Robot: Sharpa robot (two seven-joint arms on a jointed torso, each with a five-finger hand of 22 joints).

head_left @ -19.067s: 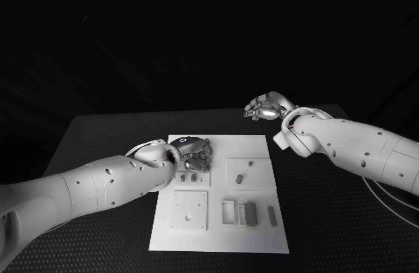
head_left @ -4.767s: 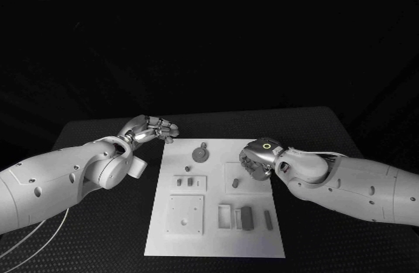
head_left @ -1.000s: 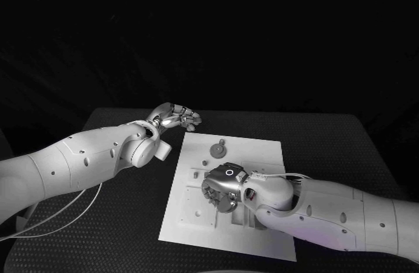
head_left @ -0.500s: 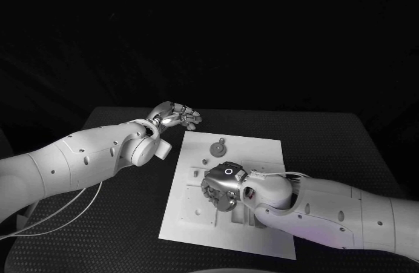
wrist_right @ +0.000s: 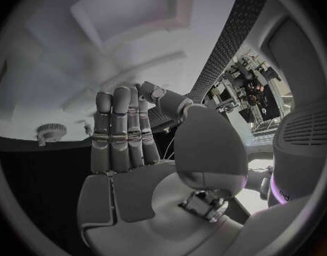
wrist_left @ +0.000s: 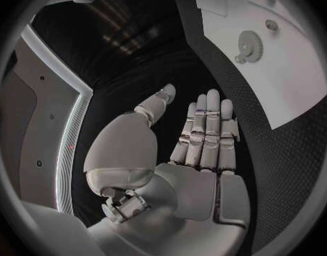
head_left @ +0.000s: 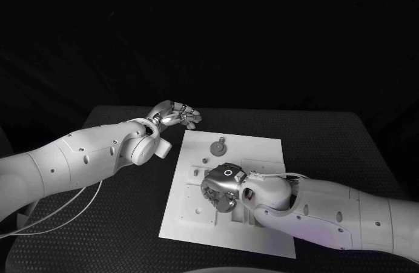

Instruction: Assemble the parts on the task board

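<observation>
Gear [head_left: 218, 147]: we are judging it light, rigid; pinch its rim.
Right hand [head_left: 221, 188]: hovering over task board [head_left: 262, 152], fingers curled, together, empty.
Left hand [head_left: 177, 115]: resting spread, empty.

Blk table [head_left: 332, 140] w/ textured top; dark bkgd.

Black table [head_left: 114, 224] (textured top) carries the white board [head_left: 262, 149], lying skewed near the table's middle, closer to its front edge.
</observation>
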